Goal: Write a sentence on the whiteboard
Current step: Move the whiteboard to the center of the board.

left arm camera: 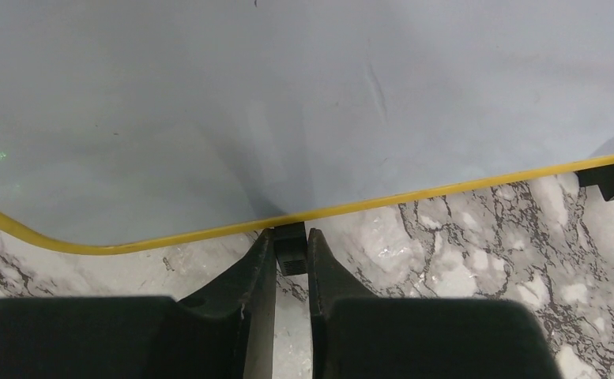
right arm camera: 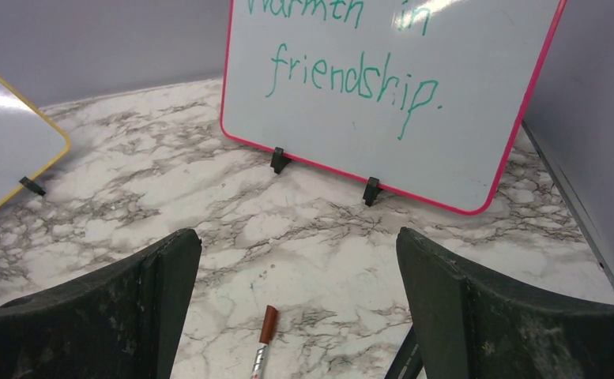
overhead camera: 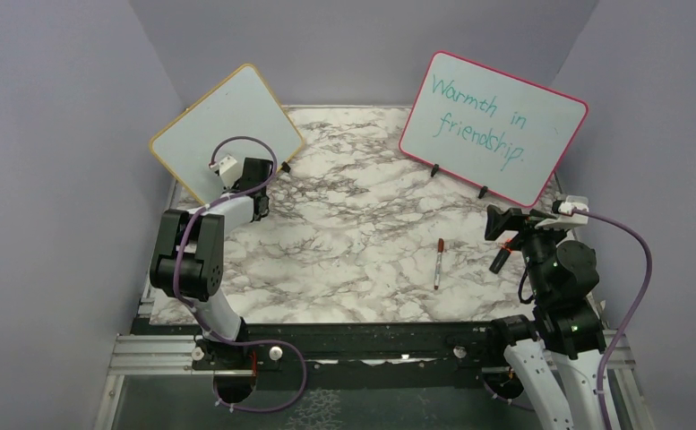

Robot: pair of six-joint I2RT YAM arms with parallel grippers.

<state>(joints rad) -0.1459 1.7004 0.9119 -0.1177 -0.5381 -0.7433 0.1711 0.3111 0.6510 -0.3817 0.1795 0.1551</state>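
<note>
This looks like a robotics lab test cell. Plain grey partition walls [overhead camera: 48,134] box in a marble-patterned bench [overhead camera: 362,233] at 9, 12 and 3 o'clock. A cabled left arm [overhead camera: 192,255] and right arm [overhead camera: 563,282] are bolted to a metal rail [overhead camera: 371,340] at 6 o'clock.

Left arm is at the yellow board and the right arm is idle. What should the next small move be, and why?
Probably drag the yellow board by its foot toward the bench middle with the left gripper. The whiteboard is blank, and the left gripper seems to pinch its black foot, which would let it pull the board. The marker lies free on the bench, well away from the right gripper, whose jaws stand wide open.
</note>
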